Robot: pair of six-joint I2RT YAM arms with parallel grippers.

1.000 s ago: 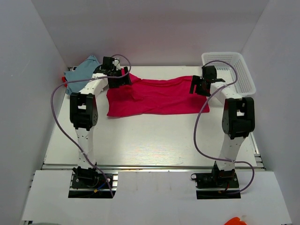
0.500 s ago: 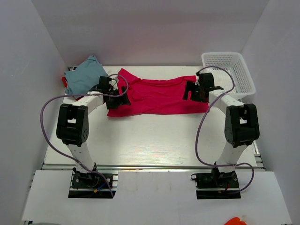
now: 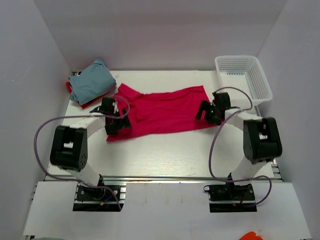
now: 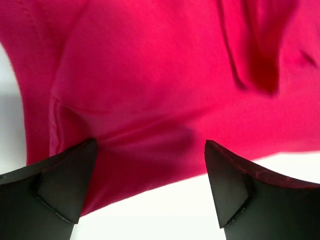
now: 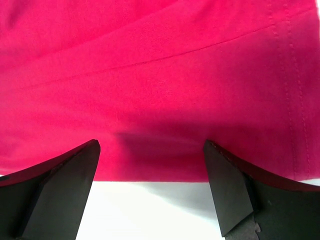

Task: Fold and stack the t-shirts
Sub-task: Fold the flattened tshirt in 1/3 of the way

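Note:
The magenta-pink t-shirt (image 3: pixel 160 112) lies spread across the middle of the table, rumpled at its left end. My left gripper (image 3: pixel 119 121) is open, low over the shirt's left near edge; in the left wrist view (image 4: pixel 150 192) the pink hem (image 4: pixel 150 125) runs between the black fingers (image 4: pixel 62 187). My right gripper (image 3: pixel 206 112) is open over the shirt's right near edge; in the right wrist view (image 5: pixel 150 195) the hem (image 5: pixel 160 145) lies between the fingers (image 5: pixel 230 192). The light blue-grey t-shirt (image 3: pixel 92 82) lies folded at the back left on the red t-shirt (image 3: pixel 86 105), which shows only at its edges.
A white plastic mesh basket (image 3: pixel 243 75) stands at the back right, just beyond my right arm. White walls enclose the table on three sides. Bare white tabletop (image 3: pixel 160 155) runs between the pink shirt and the arm bases.
Both grippers have moved toward the near side and down, from the shirt's far corners to its near edge. The pink shirt has shifted nearer and its left end has skewed.

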